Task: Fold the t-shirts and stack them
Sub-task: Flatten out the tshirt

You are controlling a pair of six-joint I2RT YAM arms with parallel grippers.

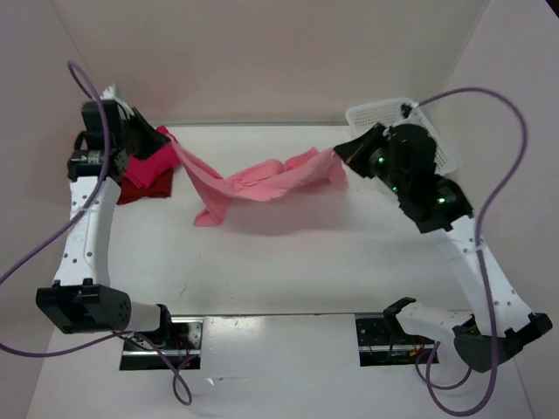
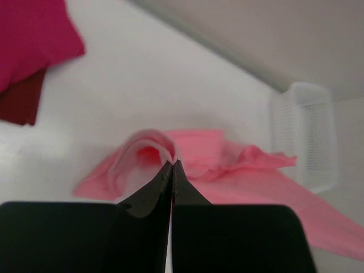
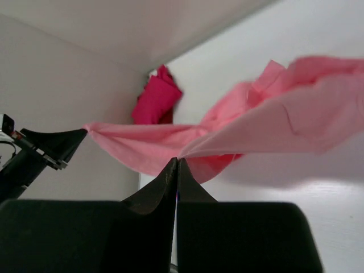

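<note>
The top external camera looks down from above and behind the arm bases over the whole bench (image 1: pixel 288 262). Each wrist camera sits close behind its own fingers: the left gripper (image 2: pixel 172 165) view faces rightward, the right gripper (image 3: pixel 177 162) view leftward. All three share the pale pink shirt (image 1: pixel 262 183).

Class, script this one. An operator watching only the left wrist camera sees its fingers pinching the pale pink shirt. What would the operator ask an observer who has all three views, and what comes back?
Operator: My left gripper is pinching the pale pink shirt. Is anything holding its other end?
Observer: Yes. The right gripper is shut on the opposite edge.
Operator: How does the shirt hang overall?
Observer: From the top view it is strung between both grippers. It sags in the middle, and one flap droops lower nearer the left arm.
</note>
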